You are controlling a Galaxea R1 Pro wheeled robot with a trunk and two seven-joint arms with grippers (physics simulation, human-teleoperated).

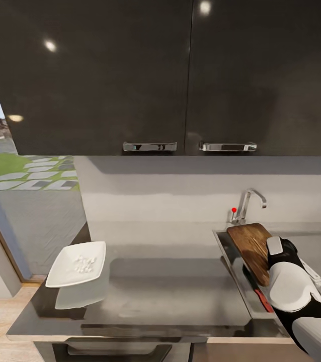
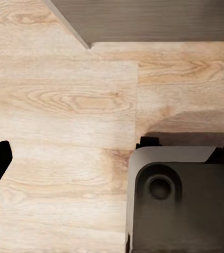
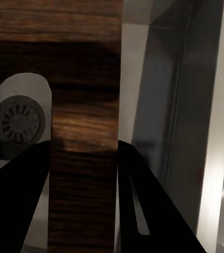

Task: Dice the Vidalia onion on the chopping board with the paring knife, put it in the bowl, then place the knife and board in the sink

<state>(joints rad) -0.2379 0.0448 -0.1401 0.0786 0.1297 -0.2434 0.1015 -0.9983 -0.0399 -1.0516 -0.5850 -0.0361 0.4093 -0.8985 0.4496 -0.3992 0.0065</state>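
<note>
A: Head view first: your bowl (image 1: pixel 77 264) sits at the left end of the countertop (image 1: pixel 170 291), and small white diced bits (image 1: pixel 84 263) lie in a loose heap inside it.

B: And the sink (image 1: pixel 231 271)?

A: It is at the right end. The chopping board (image 1: pixel 253 249) leans in it, tilted, its upper end near the tap (image 1: pixel 246 203) and its lower end down in the basin. The paring knife (image 1: pixel 258 291) lies in the basin too, just beside the board's lower end; you can see its dark blade and red handle partly under your right arm.

B: What are my grippers doing?

A: Your right gripper (image 3: pixel 83 174) is clamped on the board: in the right wrist view the two dark fingers (image 3: pixel 17 195) press on either side of the wooden edge. Past the board you can see the round drain (image 3: pixel 19 122). Your left gripper's jaws I cannot tell; its wrist view looks down on the wooden floor (image 2: pixel 64 105) and the robot's dark base (image 2: pixel 180 200).

B: Anything in the way?

A: Your right forearm (image 1: pixel 291 286) covers the sink's near right part. Dark wall cupboards (image 1: pixel 180 75) with chrome handles hang above the counter, and the tap stands just behind the board.
</note>
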